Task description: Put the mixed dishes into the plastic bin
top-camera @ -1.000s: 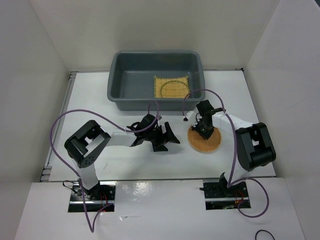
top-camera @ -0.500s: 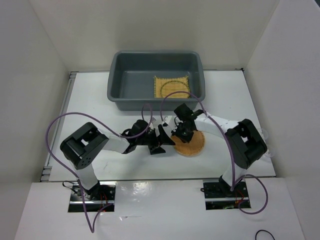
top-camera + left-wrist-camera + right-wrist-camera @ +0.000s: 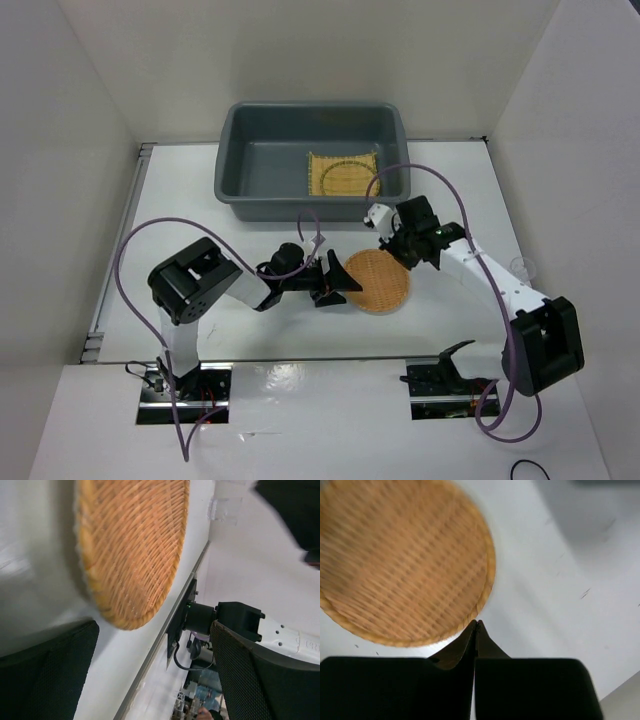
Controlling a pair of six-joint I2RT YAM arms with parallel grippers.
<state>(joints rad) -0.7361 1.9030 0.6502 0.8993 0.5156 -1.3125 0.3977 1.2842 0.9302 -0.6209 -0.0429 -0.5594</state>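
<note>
The orange-brown woven disc (image 3: 378,281) lies flat on the white table in front of the plastic bin (image 3: 232,160). My left gripper (image 3: 343,283) is open at the disc's left edge. In the left wrist view the disc (image 3: 130,550) reaches between the wide-apart fingers (image 3: 270,680) of that gripper (image 3: 155,665), and they do not pinch it. My right gripper (image 3: 398,250) is shut and empty by the disc's upper right rim. Its tip (image 3: 476,625) sits just beside the disc's edge (image 3: 405,565). The square yellow mat (image 3: 343,174) lies in the bin, with a thin dark ring (image 3: 350,180) on it.
White walls enclose the table on the left, back and right. Purple cables loop over both arms. The right arm's base and mount (image 3: 235,622) show beyond the disc in the left wrist view.
The orange-brown disc has slid left. My right gripper has drawn back off it to the upper right. My left gripper has stayed almost still by the disc's left edge.
</note>
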